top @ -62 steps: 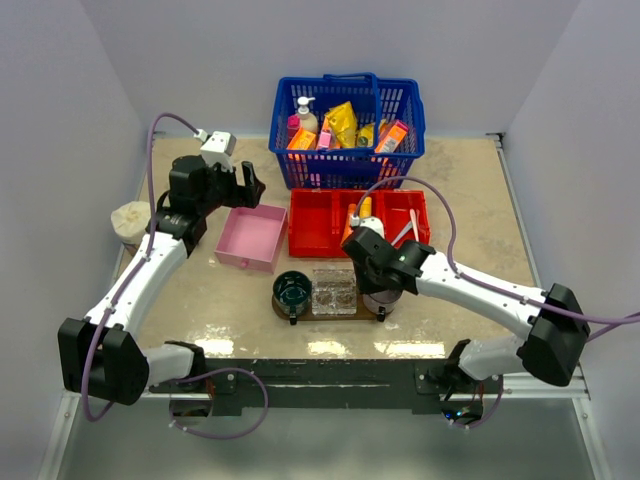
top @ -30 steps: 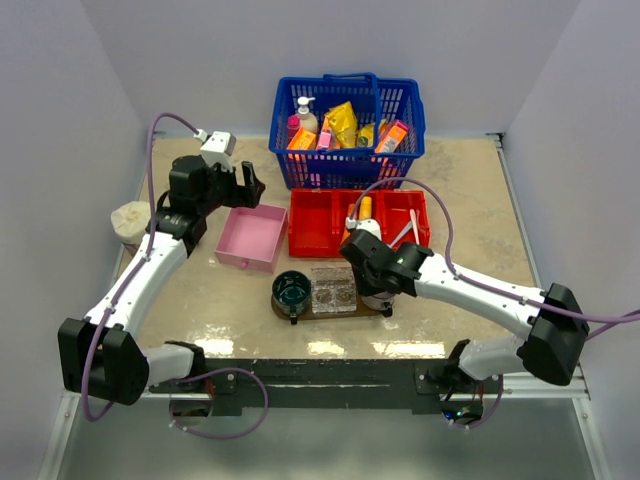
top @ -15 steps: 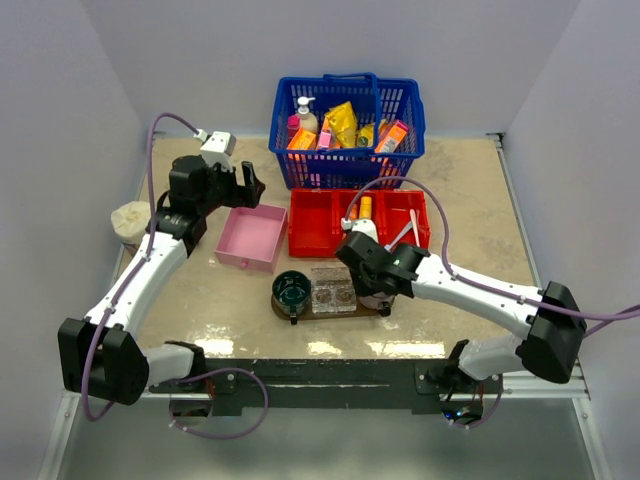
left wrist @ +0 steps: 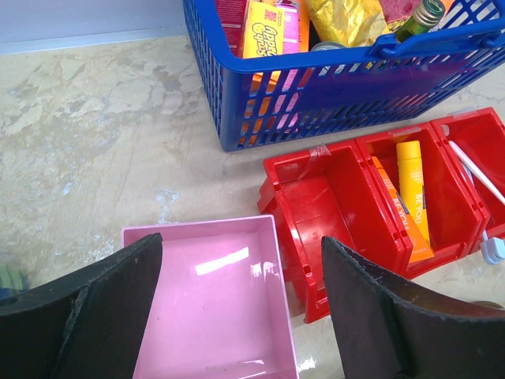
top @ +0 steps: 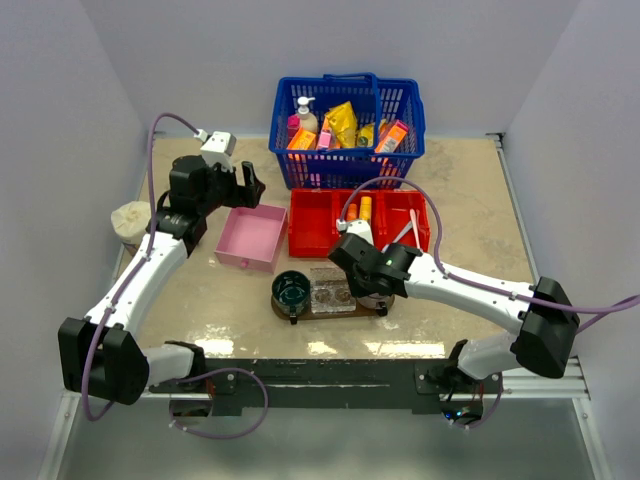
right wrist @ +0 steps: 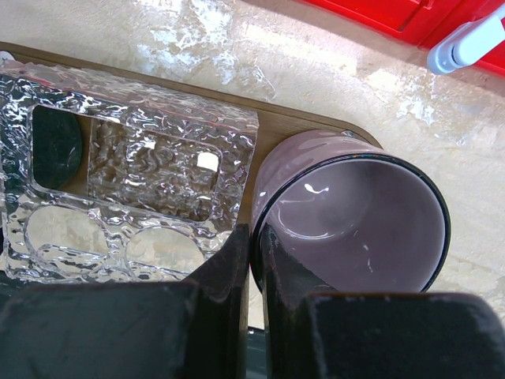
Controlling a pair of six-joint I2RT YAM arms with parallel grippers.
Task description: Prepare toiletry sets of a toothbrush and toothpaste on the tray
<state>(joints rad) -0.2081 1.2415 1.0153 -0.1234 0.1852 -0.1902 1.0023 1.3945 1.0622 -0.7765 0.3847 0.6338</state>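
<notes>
The brown tray lies near the front, its edge also showing in the right wrist view. My right gripper is shut on the rim of a mauve cup standing on the tray's right end. Two orange-yellow toothpaste tubes lie in the red bin's middle compartment. White toothbrushes lie in its right compartment; one tip shows in the right wrist view. My left gripper is open above the pink box.
A clear glass holder and a dark green cup also sit on the tray. The red bin is behind it, the blue basket of goods farther back. A beige round object is at the left edge.
My right arm has swung a little to the left while holding the cup's rim. The cup stays on the tray's right end. The left arm has not moved.
</notes>
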